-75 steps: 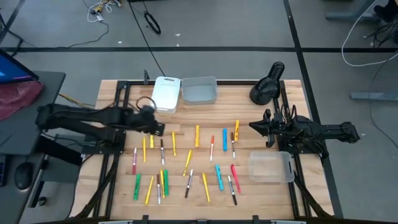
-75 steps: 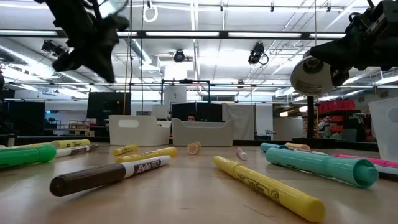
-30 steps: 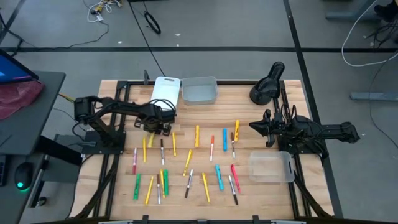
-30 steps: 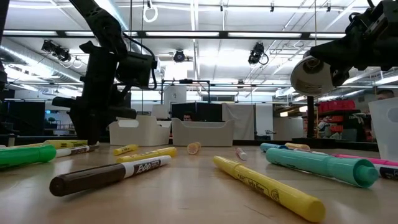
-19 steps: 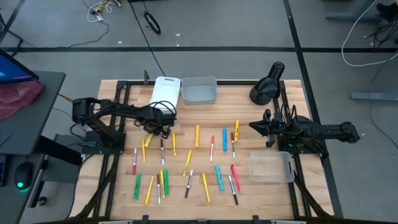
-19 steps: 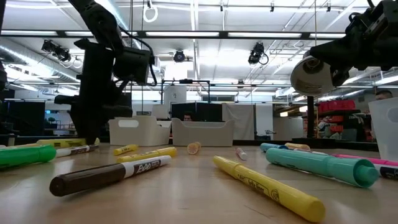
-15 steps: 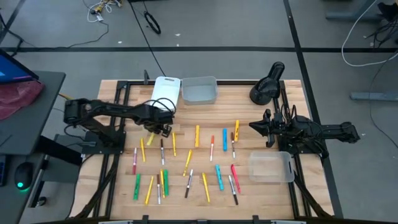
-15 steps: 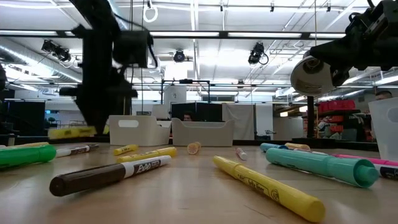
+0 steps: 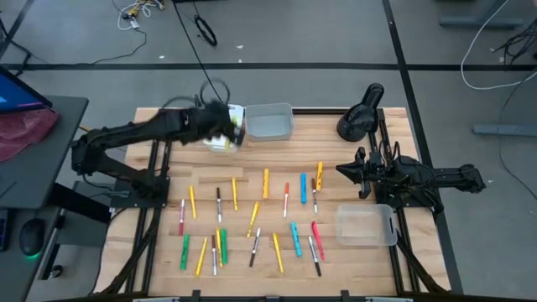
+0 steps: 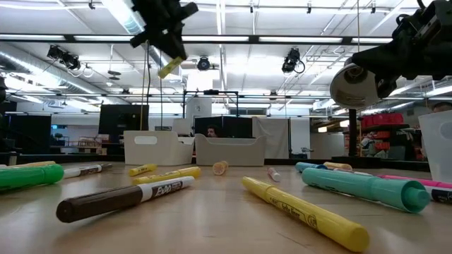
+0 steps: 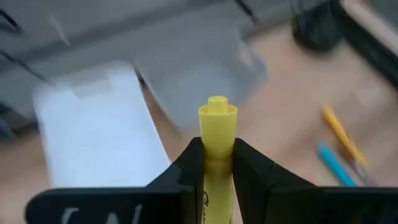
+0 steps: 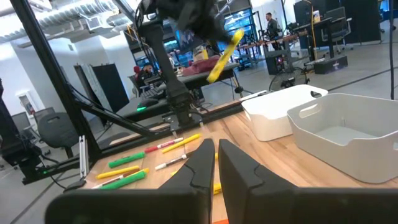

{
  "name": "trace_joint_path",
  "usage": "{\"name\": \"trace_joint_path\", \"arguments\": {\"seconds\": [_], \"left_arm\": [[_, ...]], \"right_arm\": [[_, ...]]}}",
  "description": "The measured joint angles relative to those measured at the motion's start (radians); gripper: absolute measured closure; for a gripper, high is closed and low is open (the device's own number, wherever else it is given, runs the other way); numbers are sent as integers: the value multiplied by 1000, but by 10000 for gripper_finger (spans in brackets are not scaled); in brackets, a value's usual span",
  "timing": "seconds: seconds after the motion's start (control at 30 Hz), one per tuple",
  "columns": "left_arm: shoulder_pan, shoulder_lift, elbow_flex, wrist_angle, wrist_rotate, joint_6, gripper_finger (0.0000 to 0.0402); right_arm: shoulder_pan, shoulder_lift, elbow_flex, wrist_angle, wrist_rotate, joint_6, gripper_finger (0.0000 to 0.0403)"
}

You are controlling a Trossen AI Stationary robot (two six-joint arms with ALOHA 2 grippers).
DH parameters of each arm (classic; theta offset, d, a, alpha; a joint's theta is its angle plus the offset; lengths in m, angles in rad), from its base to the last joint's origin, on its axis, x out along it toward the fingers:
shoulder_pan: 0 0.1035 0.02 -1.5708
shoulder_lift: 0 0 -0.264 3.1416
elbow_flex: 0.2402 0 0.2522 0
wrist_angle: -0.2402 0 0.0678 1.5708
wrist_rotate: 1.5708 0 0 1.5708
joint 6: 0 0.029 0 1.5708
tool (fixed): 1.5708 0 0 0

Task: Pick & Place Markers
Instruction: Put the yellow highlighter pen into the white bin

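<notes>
One slim yellow plastic marker (image 11: 217,146) is pinched in the left gripper (image 9: 225,127), held high over the white rectangular plastic bin (image 9: 220,137) below it, seemingly for dropping in, while the right gripper (image 9: 342,170) waits closed and empty beside the scattered markers (image 9: 252,220).
</notes>
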Motion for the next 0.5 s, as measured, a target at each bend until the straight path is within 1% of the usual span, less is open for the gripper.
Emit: {"name": "trace_joint_path", "arguments": {"seconds": [0.1, 0.2, 0.37, 0.5], "left_arm": [[89, 33, 51, 45, -47, 105, 339], [179, 72, 40, 52, -53, 168, 339], [288, 152, -24, 56, -50, 177, 339], [336, 219, -95, 91, -15, 177, 338]], "right_arm": [[0, 0, 0, 0, 0, 0, 376], [0, 0, 0, 0, 0, 0, 376], [0, 0, 0, 0, 0, 0, 376], [0, 0, 0, 0, 0, 0, 376]]}}
